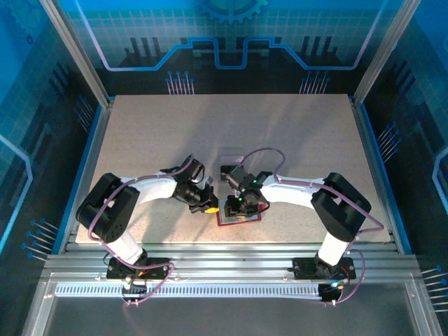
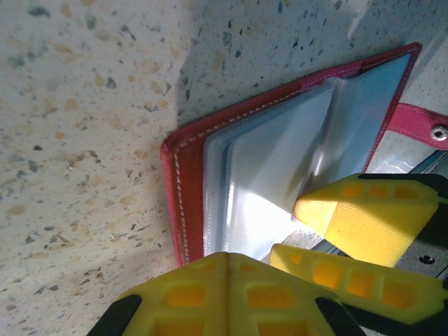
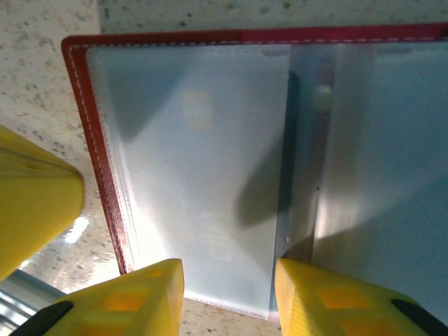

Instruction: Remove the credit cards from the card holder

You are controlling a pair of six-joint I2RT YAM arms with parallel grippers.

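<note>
The card holder (image 1: 239, 217) lies open on the table, red rim up and pale grey pockets (image 3: 203, 161) showing. Through the left pocket I make out the faint print of one of the credit cards (image 3: 198, 112), still inside. My right gripper (image 3: 227, 287) hovers open just above that pocket, its fingers (image 3: 150, 297) straddling the pocket's near edge with nothing between them. My left gripper (image 2: 227, 260) is shut and empty, its tips at the holder's red edge (image 2: 183, 203); whether they touch it I cannot tell. The holder's tab with its snap (image 2: 427, 126) sticks out to one side.
A small greyish rectangular object (image 1: 229, 170) lies on the table just behind the holder. The speckled tabletop (image 1: 175, 133) spreads wide to the back and both sides. Both grippers crowd the same spot, the right fingers (image 2: 364, 217) close beside the left ones.
</note>
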